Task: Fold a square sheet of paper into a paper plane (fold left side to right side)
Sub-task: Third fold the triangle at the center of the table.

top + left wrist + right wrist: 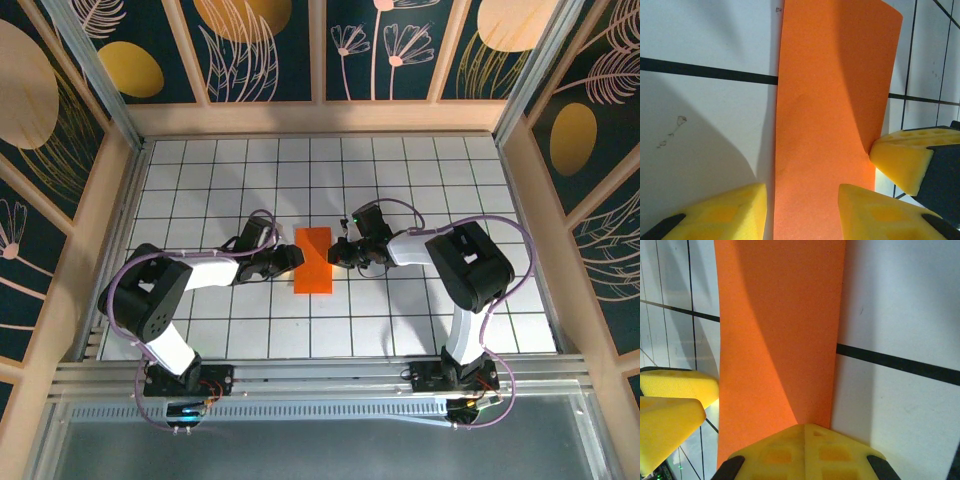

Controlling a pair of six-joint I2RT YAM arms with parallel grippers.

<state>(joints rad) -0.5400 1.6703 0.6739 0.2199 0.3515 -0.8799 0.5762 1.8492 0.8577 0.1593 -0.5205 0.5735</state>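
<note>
Currently a narrow folded strip, the paper (315,262) lies mid-desk (420,170). The left gripper (296,259) straddles its left edge, jaws apart. The right gripper (336,254), closed, rests on the right edge. Uneven pressing could shift the layers and leave a crooked crease.

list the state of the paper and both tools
paper, folded into a narrow strip, on the table, one long edge bowed
left tool, open, over the paper
right tool, shut, tip at the paper's edge
</note>
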